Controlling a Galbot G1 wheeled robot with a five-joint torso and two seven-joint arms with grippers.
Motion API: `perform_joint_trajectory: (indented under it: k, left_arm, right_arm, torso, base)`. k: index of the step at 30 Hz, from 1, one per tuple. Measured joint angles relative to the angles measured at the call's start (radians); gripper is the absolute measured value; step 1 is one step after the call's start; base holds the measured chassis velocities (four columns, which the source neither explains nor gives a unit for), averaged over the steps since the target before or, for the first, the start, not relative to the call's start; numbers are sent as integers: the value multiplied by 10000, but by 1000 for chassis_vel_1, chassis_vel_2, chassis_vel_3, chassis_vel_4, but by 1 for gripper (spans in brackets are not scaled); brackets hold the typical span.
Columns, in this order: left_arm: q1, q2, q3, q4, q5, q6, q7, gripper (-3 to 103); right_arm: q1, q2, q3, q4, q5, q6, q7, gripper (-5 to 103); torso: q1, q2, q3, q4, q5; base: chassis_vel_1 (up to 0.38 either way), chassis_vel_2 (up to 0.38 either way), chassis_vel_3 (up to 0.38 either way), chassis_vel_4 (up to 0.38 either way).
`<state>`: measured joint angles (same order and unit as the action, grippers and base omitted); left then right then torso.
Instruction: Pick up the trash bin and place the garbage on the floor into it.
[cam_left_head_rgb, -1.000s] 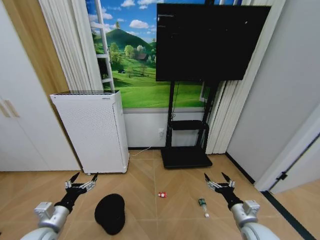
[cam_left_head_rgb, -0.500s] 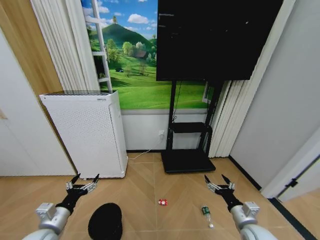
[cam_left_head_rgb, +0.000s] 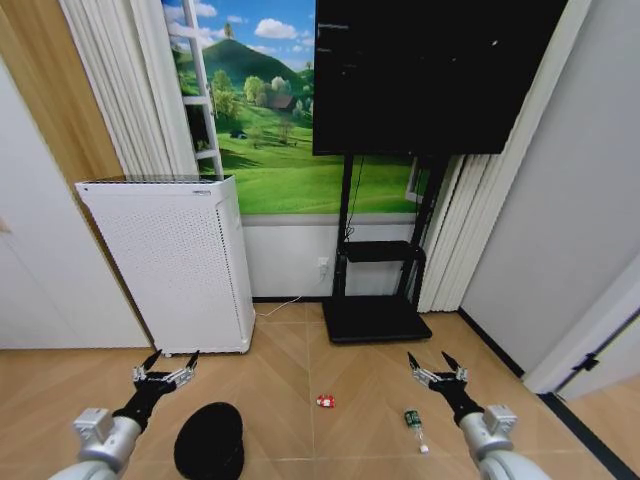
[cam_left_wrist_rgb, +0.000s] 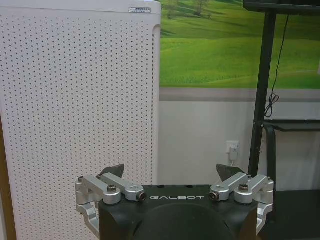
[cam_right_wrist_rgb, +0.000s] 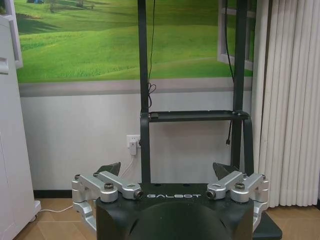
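Camera shifts slightly, scene barely changed | left tool apart, above bin | right tool apart, near bottle | packet on floor between

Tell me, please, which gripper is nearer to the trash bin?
Left. The left gripper hovers just above-left of the trash bin; the right gripper is across the floor.

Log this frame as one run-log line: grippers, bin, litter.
left gripper: open, empty, above trash bin | right gripper: open, empty, near bottle | red-and-white packet: on floor between | phase: nothing picked yet
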<state>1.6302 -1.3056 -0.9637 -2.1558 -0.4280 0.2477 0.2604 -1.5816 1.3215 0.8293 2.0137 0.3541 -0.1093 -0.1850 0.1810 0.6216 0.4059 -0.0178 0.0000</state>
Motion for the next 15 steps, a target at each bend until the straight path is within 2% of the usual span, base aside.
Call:
perform_joint_trajectory:
  k: [15]
  left_arm:
    - [-19,-54,-26,198,132,-133,150,100]
  right_arm:
    - [-69,-57,-19,-32,-16,40,8,100]
  torso:
    - [-285,-699,-409,0,0]
  base:
    - [0,0,0,0]
